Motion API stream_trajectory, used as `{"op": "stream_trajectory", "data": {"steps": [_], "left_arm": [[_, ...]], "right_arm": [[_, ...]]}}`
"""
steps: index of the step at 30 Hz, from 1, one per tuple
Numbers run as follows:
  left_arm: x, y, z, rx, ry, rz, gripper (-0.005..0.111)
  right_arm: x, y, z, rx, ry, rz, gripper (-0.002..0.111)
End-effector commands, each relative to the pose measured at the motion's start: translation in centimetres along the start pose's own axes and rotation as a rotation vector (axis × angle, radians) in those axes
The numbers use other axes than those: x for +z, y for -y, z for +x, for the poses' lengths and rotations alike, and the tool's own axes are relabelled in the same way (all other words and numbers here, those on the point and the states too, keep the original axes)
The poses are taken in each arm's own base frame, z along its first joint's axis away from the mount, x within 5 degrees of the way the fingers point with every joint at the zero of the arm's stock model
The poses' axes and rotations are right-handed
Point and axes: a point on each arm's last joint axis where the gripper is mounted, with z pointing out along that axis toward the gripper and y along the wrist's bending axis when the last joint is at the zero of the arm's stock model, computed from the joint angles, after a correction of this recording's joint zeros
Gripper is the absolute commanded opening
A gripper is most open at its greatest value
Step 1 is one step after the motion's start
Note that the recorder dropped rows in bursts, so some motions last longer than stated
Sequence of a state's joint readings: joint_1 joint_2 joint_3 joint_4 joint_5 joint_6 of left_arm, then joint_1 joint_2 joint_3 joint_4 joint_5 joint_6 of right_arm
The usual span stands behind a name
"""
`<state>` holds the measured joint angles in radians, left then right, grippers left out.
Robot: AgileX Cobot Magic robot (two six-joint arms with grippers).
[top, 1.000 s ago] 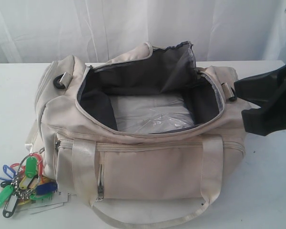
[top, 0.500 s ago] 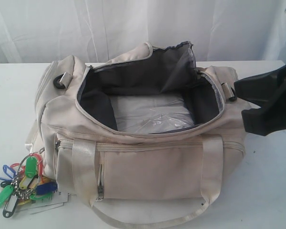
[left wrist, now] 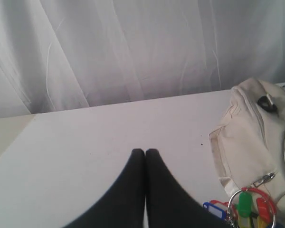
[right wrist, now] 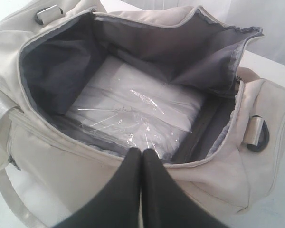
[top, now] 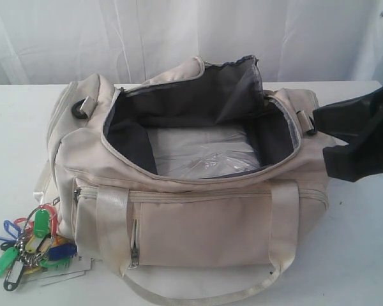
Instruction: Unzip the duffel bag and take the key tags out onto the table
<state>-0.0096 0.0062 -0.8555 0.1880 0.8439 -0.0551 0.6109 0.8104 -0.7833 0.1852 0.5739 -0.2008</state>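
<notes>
Nearest me, the key tags (top: 32, 245) lie on the surface (top: 364, 255) just beside the front left corner of the duffel bag (top: 198, 223), partly over a white paper label (top: 67, 271). I judge the bunch light, loose and prone to splaying. The plastic tags are hard and slick and would likely slip from a pinch, so the metal ring (left wrist: 229, 206) looks like the surer hold. The left hand (left wrist: 145, 152) has its fingers pressed together on nothing, above bare surface, with the tags near it. The bag is soft cloth and I expect it to sag and drag rather than resist; the webbing handle (top: 112, 217) is its firmest part. Its zipper is open and the top flap (top: 233, 80) is thrown back. Inside I see only a flat plastic-wrapped insert (top: 204, 153), crinkly and glossy, and no tags. The right hand (right wrist: 141, 151) is also pressed together and empty, in the air clear of the bag, near its right end. Beyond hangs a white curtain (top: 179, 32). Both steps look done.
</notes>
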Motion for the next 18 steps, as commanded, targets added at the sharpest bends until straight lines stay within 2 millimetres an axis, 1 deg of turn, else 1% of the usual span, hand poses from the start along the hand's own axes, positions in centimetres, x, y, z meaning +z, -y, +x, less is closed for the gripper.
{"op": "stream_trajectory", "data": {"steps": [1, 6, 9, 10, 15, 18], "left_arm": [[2.0, 0.5, 2.0, 0.007, -0.078, 0.016, 0.0], [4.7, 1.3, 5.2, 0.021, -0.216, 0.038, 0.0], [6.2, 1.8, 7.6, 0.031, -0.31, 0.052, 0.0], [6.9, 2.0, 8.3, 0.036, -0.316, 0.054, 0.0], [9.4, 2.6, 9.6, 0.062, -0.162, 0.05, 0.0], [10.6, 3.1, 11.0, 0.067, -0.121, 0.056, 0.0]], "right_arm": [[0.1, 0.0, 0.1, 0.009, -0.001, -0.002, 0.0], [0.1, 0.0, 0.1, 0.009, -0.001, -0.002, 0.0], [0.1, 0.0, 0.1, 0.009, -0.001, -0.002, 0.0], [0.1, 0.0, 0.1, 0.009, -0.001, -0.002, 0.0], [0.1, 0.0, 0.1, 0.01, -0.001, -0.003, 0.0], [0.1, 0.0, 0.1, 0.01, -0.001, -0.003, 0.0]]}}
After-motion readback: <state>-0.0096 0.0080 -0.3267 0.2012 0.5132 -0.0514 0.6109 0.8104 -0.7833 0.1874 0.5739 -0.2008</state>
